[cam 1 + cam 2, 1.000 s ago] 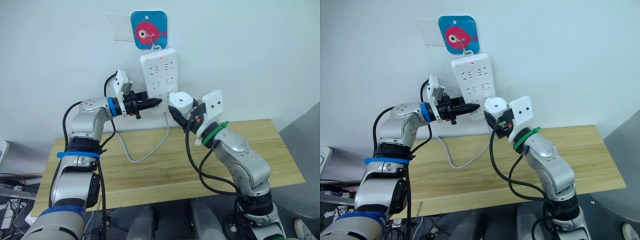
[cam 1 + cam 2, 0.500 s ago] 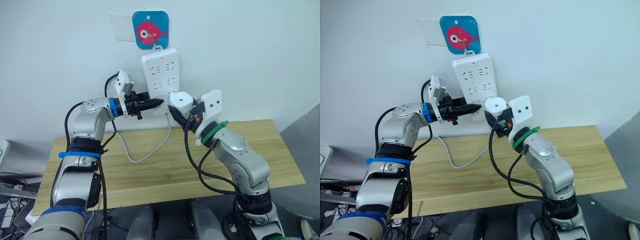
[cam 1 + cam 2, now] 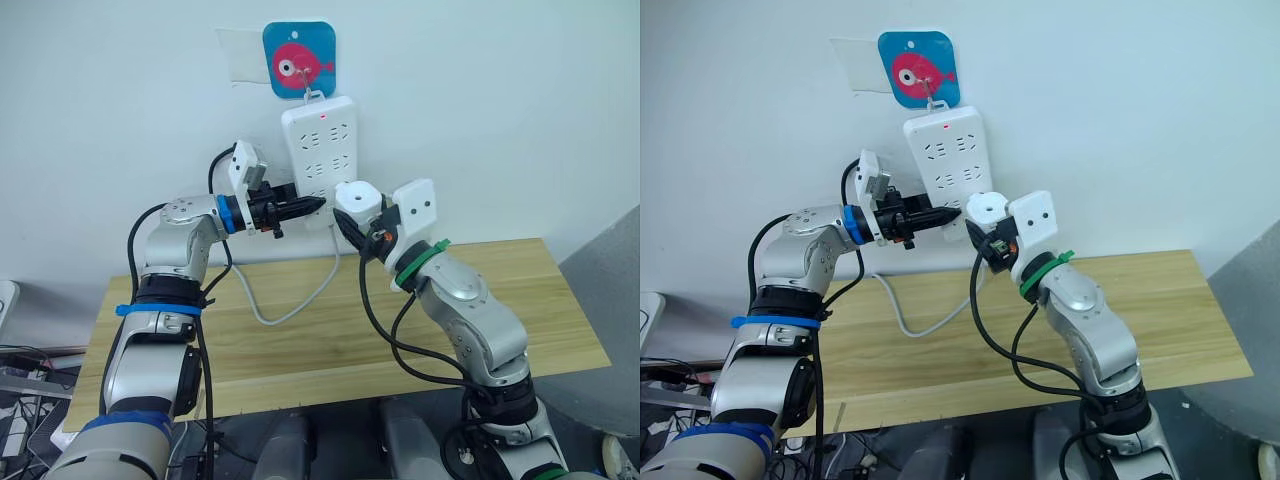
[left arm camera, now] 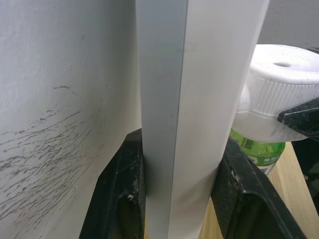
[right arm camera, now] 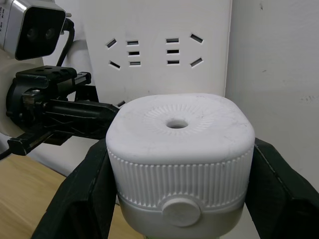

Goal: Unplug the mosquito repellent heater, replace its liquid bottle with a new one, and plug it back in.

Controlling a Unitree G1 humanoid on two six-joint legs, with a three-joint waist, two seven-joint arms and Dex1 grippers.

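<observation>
A: What is done so far?
B: The heater (image 5: 179,164), a green bottle beneath it, is clamped in the right gripper (image 3: 362,225) just beside the strip's (image 3: 322,160) lower sockets.
A: And what is left?
B: Plugging in, judged. The strip's edge is pinched by the left gripper (image 3: 312,205).

No words or numbers could be read; print on the green bottle's (image 4: 256,152) label was too small.
</observation>
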